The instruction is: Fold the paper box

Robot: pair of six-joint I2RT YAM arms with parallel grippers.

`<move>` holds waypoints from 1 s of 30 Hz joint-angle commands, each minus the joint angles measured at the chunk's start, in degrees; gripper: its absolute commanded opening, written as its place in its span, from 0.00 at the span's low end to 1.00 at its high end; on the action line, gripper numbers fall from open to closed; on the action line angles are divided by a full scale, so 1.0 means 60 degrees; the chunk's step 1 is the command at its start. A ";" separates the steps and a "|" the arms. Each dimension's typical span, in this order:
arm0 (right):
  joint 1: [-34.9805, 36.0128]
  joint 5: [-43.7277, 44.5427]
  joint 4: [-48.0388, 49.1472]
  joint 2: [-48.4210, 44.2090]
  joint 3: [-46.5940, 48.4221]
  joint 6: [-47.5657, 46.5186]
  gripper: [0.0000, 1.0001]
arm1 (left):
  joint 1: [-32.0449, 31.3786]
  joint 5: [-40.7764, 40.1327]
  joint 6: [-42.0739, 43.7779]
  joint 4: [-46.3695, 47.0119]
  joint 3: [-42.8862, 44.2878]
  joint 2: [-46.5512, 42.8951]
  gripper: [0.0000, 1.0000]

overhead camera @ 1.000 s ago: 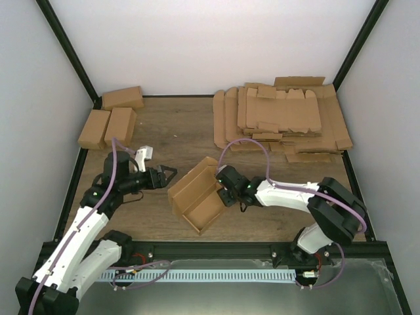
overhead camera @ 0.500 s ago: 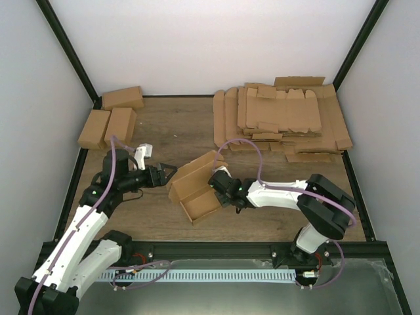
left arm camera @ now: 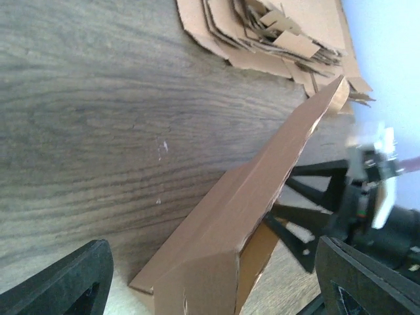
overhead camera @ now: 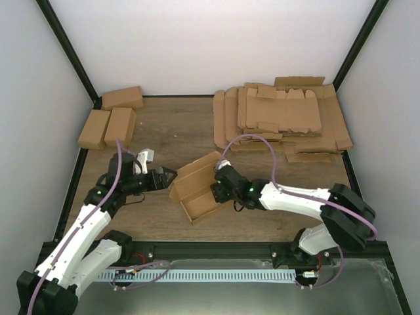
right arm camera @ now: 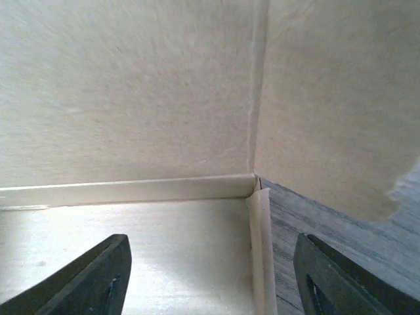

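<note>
The paper box [overhead camera: 199,205] lies mid-table as a half-folded brown tray with its long back wall [overhead camera: 197,169] raised. My left gripper [overhead camera: 171,176] is open at the box's left corner. In the left wrist view that corner [left arm camera: 216,262] sits between the spread fingers [left arm camera: 65,282], and I cannot tell if they touch it. My right gripper [overhead camera: 216,191] is open at the box's right end. From the right wrist, the low side wall [right arm camera: 259,249] runs between the fingertips [right arm camera: 98,275], one over the box floor [right arm camera: 131,236], the other over bare table.
Three folded cartons [overhead camera: 107,125] sit at the back left. A big stack of flat cardboard blanks [overhead camera: 282,118] covers the back right. Black frame posts stand at both back corners, and a rail [overhead camera: 216,249] runs along the near edge.
The box stayed in about the same place and its back wall is still raised. My right gripper closed briefly and has opened again. The left arm barely moved.
</note>
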 commanded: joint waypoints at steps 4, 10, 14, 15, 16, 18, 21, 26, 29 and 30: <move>-0.1459 -0.2310 0.0840 -0.1987 -0.0850 -0.0856 0.72 | -0.0865 -0.0942 -0.1422 -0.0310 -0.0563 -0.1254 0.86; -0.3004 -0.4108 0.0638 -0.2293 -0.0379 -0.1840 0.77 | -0.2261 -0.1653 -0.2706 0.0161 -0.1232 -0.1254 0.81; -0.3222 -0.4355 0.0268 -0.1551 0.0447 -0.2482 0.68 | -0.3662 -0.3025 -0.3404 0.0236 -0.1138 -0.0851 0.78; -0.3229 -0.4317 0.0173 -0.1376 0.0644 -0.2601 0.66 | -0.3850 -0.3300 -0.3506 0.0213 -0.1103 -0.0708 0.76; -0.3241 -0.4293 0.0119 -0.1141 0.0805 -0.2716 0.65 | -0.4005 -0.3532 -0.3578 0.0198 -0.1060 -0.0588 0.74; -0.3244 -0.4369 0.0163 -0.0912 0.1019 -0.2927 0.63 | -0.4133 -0.3916 -0.3666 0.0175 -0.1007 -0.0446 0.67; -0.3244 -0.4414 0.0235 -0.0575 0.1296 -0.3111 0.60 | -0.4162 -0.4438 -0.3661 0.0050 -0.0913 -0.0403 0.59; -0.3243 -0.4594 -0.0261 -0.0187 0.1811 -0.3183 0.35 | -0.4157 -0.4425 -0.3598 0.0130 -0.0732 0.0060 0.36; -0.3244 -0.4674 -0.0324 -0.0326 0.1732 -0.2989 0.20 | -0.4153 -0.4392 -0.3662 0.0243 -0.0779 0.0269 0.20; -0.3237 -0.4696 -0.0413 -0.0371 0.1713 -0.2891 0.16 | -0.4162 -0.4392 -0.3689 0.0284 -0.0782 0.0296 0.17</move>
